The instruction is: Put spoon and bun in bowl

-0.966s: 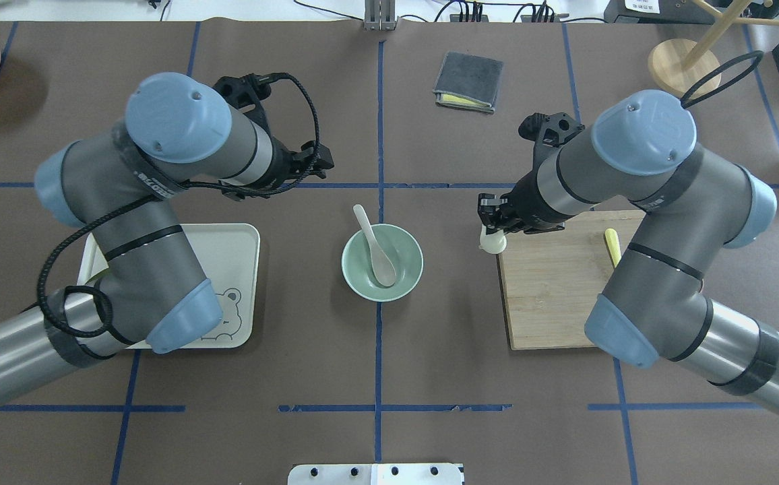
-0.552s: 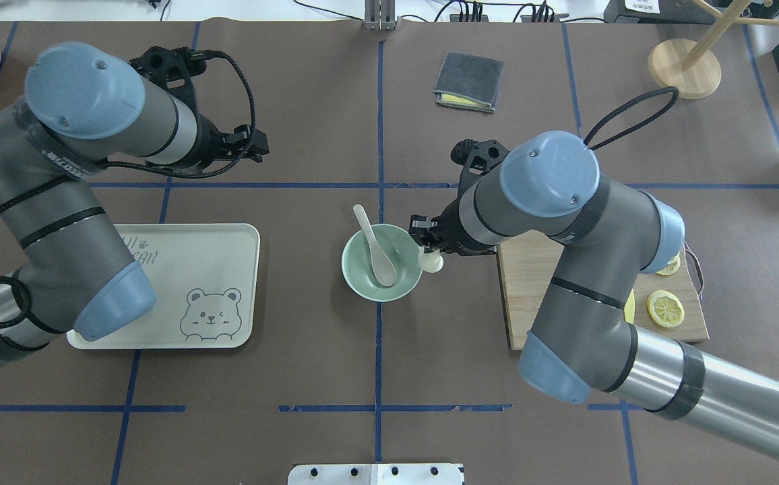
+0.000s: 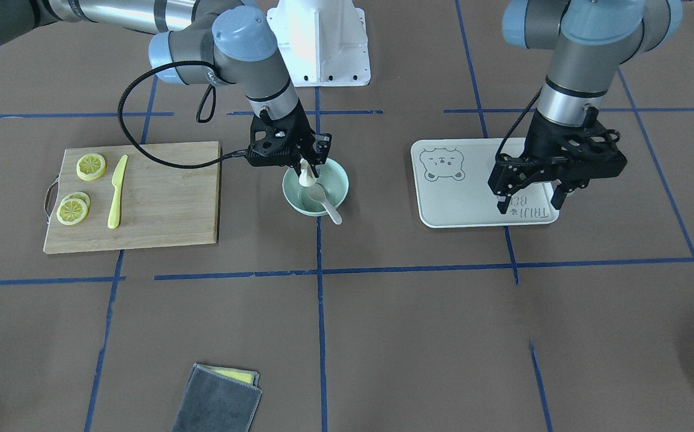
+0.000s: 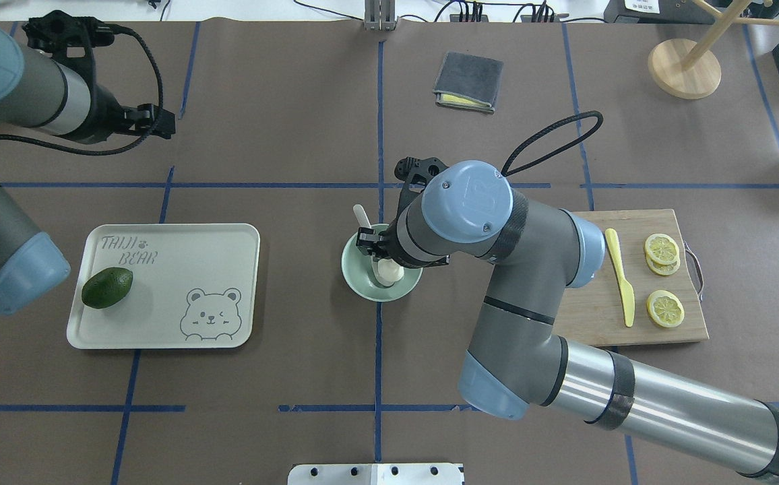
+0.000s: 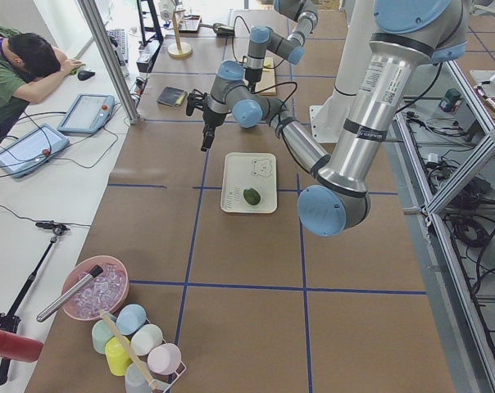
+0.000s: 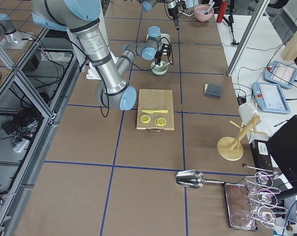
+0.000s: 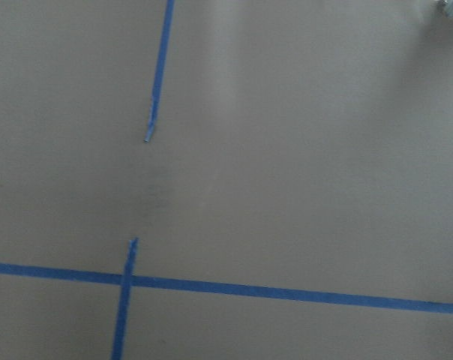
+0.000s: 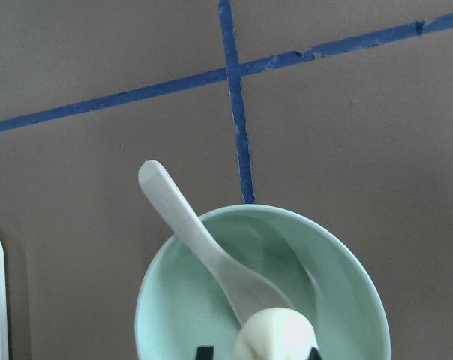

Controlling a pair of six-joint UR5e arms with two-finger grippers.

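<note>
My right gripper (image 3: 308, 170) is opening to let go of the bun (image 3: 305, 177), one finger on each side of it. The bun is just above the bowl (image 3: 340, 183), inside the ring of the rim. Directly under the gripper lies the spoon (image 3: 326, 205). Its scoop is in the bottom of the bowl, below the bun, and its handle leans over the rim on the side away from my base. So the scoop stands between the bun and the floor of the bowl.

On the outer side of this gripper, apart from the bowl, is the wooden cutting board (image 3: 161, 204) with the yellow knife (image 3: 116, 193) and lemon slices (image 3: 91, 166). Beyond the gripper, further from my base, lies a folded grey cloth (image 4: 468, 81).

My left gripper (image 3: 530, 201) hangs with its fingers spread and nothing between them. It is well apart from the bowl, over bare table paper (image 7: 286, 150). The tray (image 4: 180, 269) with a dark green fruit (image 4: 107, 287) is near it, toward my base.
</note>
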